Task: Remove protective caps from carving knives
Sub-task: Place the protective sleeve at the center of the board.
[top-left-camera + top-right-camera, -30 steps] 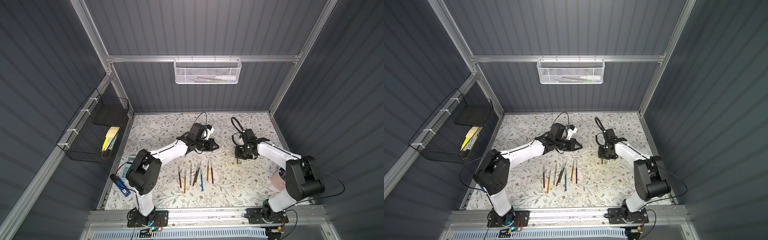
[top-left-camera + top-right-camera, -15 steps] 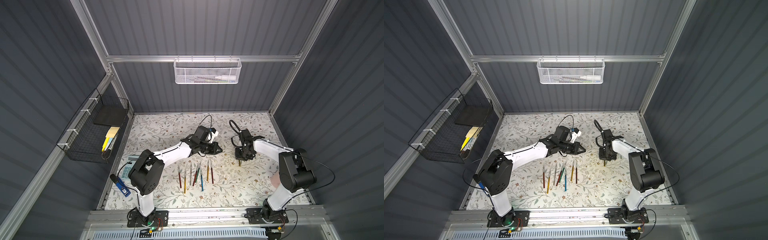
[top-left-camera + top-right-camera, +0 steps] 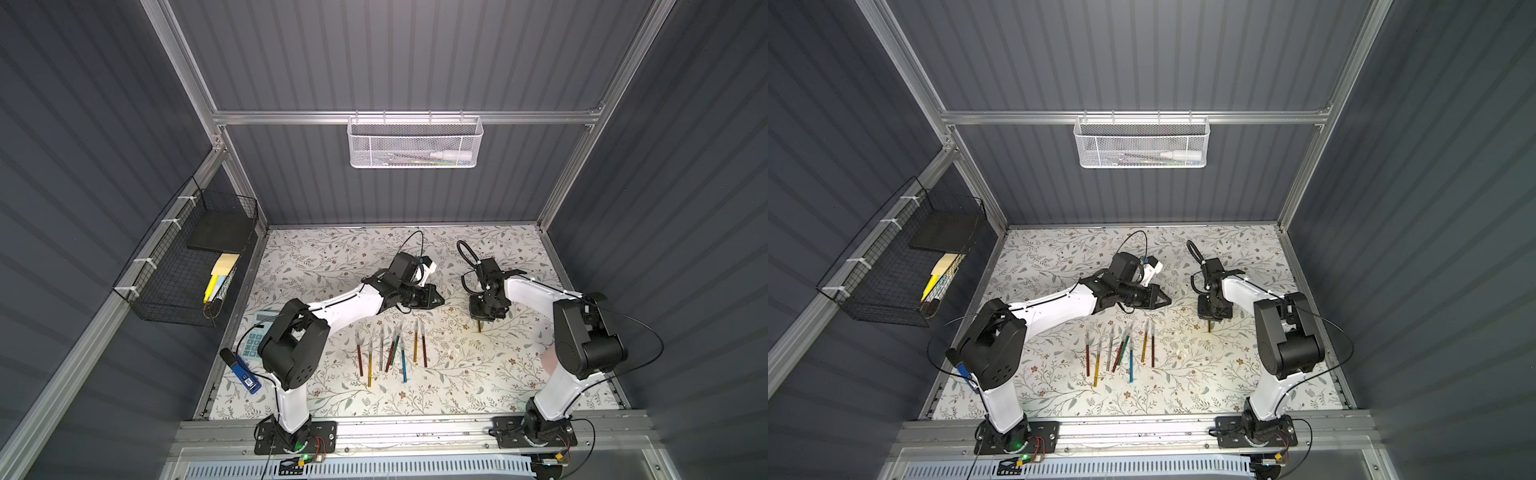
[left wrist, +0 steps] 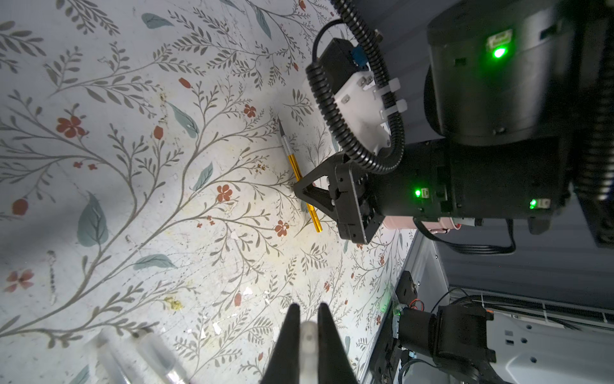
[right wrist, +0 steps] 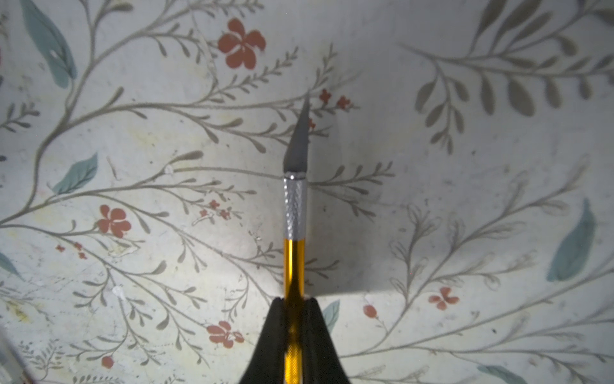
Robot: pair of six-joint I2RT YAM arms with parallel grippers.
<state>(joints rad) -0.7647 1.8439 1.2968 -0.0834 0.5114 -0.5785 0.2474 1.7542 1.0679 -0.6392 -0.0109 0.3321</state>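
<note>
Big table (image 3: 332, 257) w/ a flowery cover fills the floor of the grey box. Two white-and-black arms reach in from the front edge: L arm (image 3: 349, 305) and R arm (image 3: 536, 291). Both bend toward the middle, and their tips are near each other but apart. A black wire basket (image 3: 174, 266) hangs on the left wall w/ yellow pens in it. A white mesh basket (image 3: 415, 143) hangs on the back wall. A calculator (image 3: 255, 336) sits at the table's left edge, partly behind the L arm.

The row of knives (image 3: 392, 349) lies on the cover btwn the arms, nearer the front than both grippers. It's eight thin sticks side by side: red, gold, silver, green, blue. Clear caps (image 3: 422, 328) show on their far ends, but they're too small to check each one.

R gripper (image 5: 294, 301) points down, jaws shut tight on the handle of the gold knife (image 5: 294, 266). Its blade is bare. Can't tell if it touches the cover.

L gripper (image 4: 309, 309) is near the R one, not touching. Its jaws are almost closed, pinching one small clear cap (image 4: 309, 339). That cap is well apart from the bare blade.
</note>
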